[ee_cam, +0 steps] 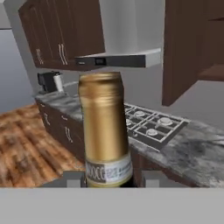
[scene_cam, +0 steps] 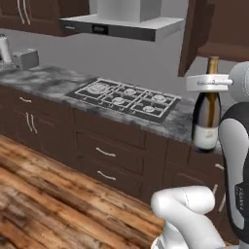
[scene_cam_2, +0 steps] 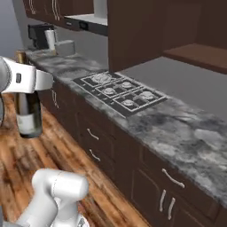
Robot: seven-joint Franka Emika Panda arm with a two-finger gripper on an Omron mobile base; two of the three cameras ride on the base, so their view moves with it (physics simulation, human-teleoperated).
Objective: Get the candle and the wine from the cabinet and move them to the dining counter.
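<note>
- The gripper (ee_cam: 107, 177) is clamped on the wine (scene_cam: 206, 114) at the neck, one finger on each side of the gold foil.
- The wine hangs upright in the air, clear of the stone counter (scene_cam_2: 186, 133) and out of the cabinet (scene_cam_2: 177, 31); in the right base view it sits in front of the lower drawers, over the wooden floor (scene_cam: 44, 194).
- Judgement on progress: the bottle has been taken from the cabinet and is in transit; it is not yet set down.
- The dining counter and the candle cannot be located in these views, so whether the candle is delivered cannot be told.
- Remaining, at minimum: carry the bottle to the dining counter and release it standing.
- The cabinet is open; the visible part of its inner shelf (scene_cam_2: 199, 55) is bare.
- The stove (scene_cam: 126, 97) carries no pots. A toaster (scene_cam: 26, 58) stands on the far counter.
</note>
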